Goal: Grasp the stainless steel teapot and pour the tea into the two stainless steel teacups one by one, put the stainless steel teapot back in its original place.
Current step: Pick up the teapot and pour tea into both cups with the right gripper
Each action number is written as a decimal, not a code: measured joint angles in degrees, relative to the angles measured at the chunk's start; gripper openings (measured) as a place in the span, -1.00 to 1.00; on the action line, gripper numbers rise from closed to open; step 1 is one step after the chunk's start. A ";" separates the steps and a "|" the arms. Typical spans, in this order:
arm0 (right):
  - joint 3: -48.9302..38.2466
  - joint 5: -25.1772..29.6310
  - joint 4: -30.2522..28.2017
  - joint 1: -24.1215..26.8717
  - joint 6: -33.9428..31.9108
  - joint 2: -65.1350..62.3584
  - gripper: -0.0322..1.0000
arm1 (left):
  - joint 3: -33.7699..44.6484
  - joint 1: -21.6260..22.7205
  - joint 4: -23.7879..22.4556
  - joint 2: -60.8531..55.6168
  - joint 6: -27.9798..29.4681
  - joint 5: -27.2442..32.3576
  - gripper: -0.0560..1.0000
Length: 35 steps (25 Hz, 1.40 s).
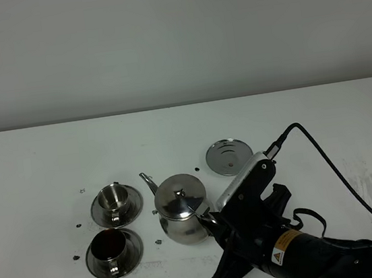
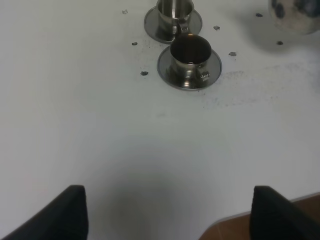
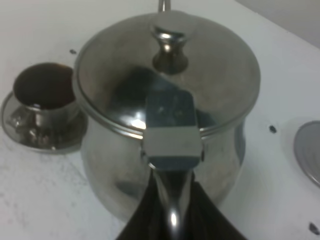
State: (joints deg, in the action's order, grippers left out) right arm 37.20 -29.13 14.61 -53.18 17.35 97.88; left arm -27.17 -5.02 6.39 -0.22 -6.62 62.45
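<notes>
Right claw (image 3: 172,220) grips teapot (image 3: 165,95) handle, plainest in its wrist view.

White table (image 1: 33,164) with saucers (image 1: 135,203), coaster (image 1: 229,156)

Close view of the stainless steel teapot (image 3: 115,165), seen from its handle side and filling most of the frame. The domed lid (image 3: 210,65) is seated, its knob (image 3: 170,42) upright at centre; the spout tip (image 3: 163,5) shows just beyond the far rim. A hinge plate (image 3: 172,132) joins the lid to the loop handle (image 3: 172,195), which runs down between the dark fingers (image 3: 142,220) of the right hand (image 3: 172,220), clamped on it. Beside the pot, a teacup (image 3: 42,87) holding dark liquid stands on its saucer (image 3: 30,135). On the opposite side, apart from the pot, lies the edge of a steel coaster disc (image 3: 310,150). Dark specks (image 3: 272,129) dot the white table (image 3: 45,200).
</notes>
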 joint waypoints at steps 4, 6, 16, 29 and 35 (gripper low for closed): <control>1.30 -1.79 -0.50 0.00 -1.73 2.57 -0.83 | 0.00 0.00 0.00 0.00 -0.07 0.00 0.35; 1.96 -1.90 -0.64 0.00 -1.87 3.94 -0.83 | 0.00 0.00 0.00 0.00 -0.07 0.00 0.35; 4.85 -1.44 -0.64 0.00 -2.06 10.01 -0.83 | 0.00 0.00 0.00 0.00 -0.07 0.00 0.35; 5.39 -1.45 -0.58 0.00 -2.17 12.85 -0.83 | 0.00 0.00 0.05 0.00 -0.02 0.00 0.35; 5.58 -0.41 -0.46 0.00 -1.86 10.94 -0.84 | 0.00 0.00 0.05 0.00 -0.02 0.00 0.35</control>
State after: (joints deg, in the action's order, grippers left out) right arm 42.78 -29.54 14.15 -53.18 15.50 108.82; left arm -27.17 -5.02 6.44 -0.22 -6.64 62.45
